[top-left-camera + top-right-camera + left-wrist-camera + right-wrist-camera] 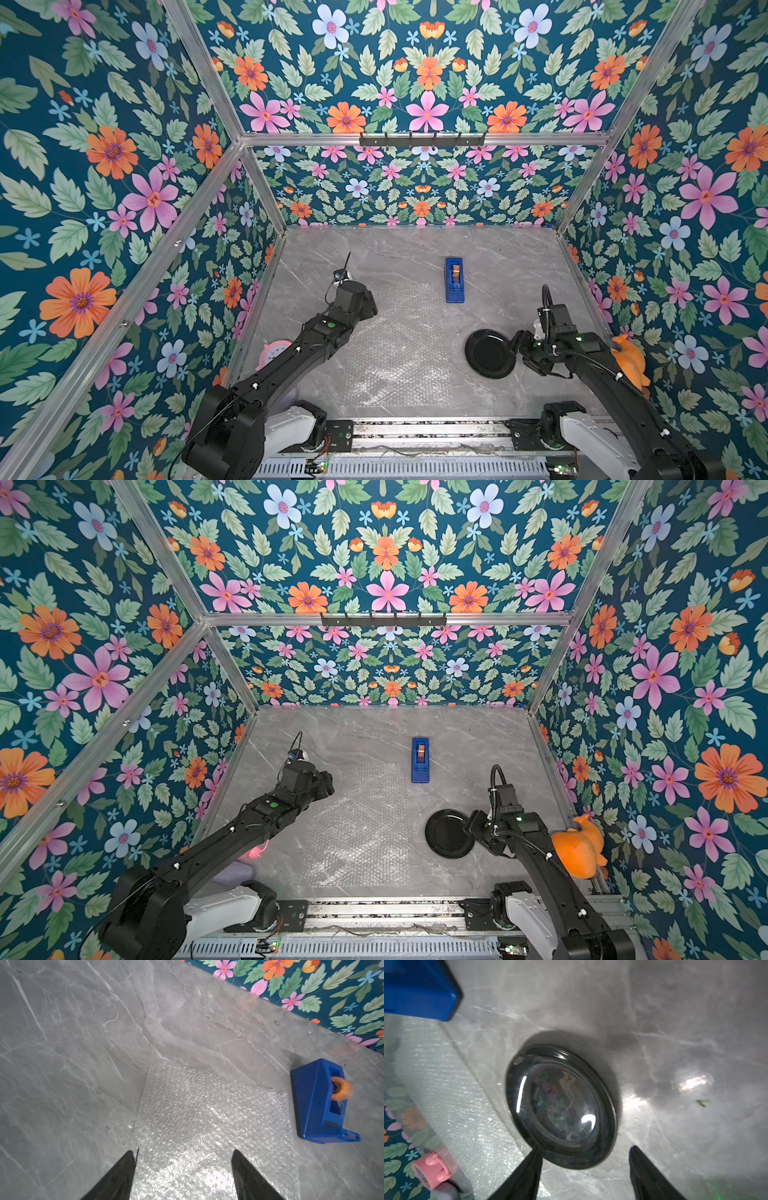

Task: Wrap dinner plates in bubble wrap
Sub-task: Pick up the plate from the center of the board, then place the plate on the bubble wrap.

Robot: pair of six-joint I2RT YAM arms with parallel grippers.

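The dinner plate (490, 353), round and glossy black, lies flat on the grey table right of the bubble wrap (399, 345) and apart from it; both top views show it (449, 833). The clear sheet lies spread flat mid-table. My right gripper (584, 1149) is open at the plate's (560, 1105) right rim, low over the table. One of its fingers (533, 1161) overlaps that rim and the other stands off it. My left gripper (185, 1152) is open above the bubble wrap's (207, 1115) far left corner. Only the sheet lies below its fingers.
A blue tape dispenser (454, 279) with an orange roll stands by the sheet's far right corner. An orange plush toy (629, 357) lies at the right wall. A pink object (276, 351) sits by the left wall. Floral walls close in three sides.
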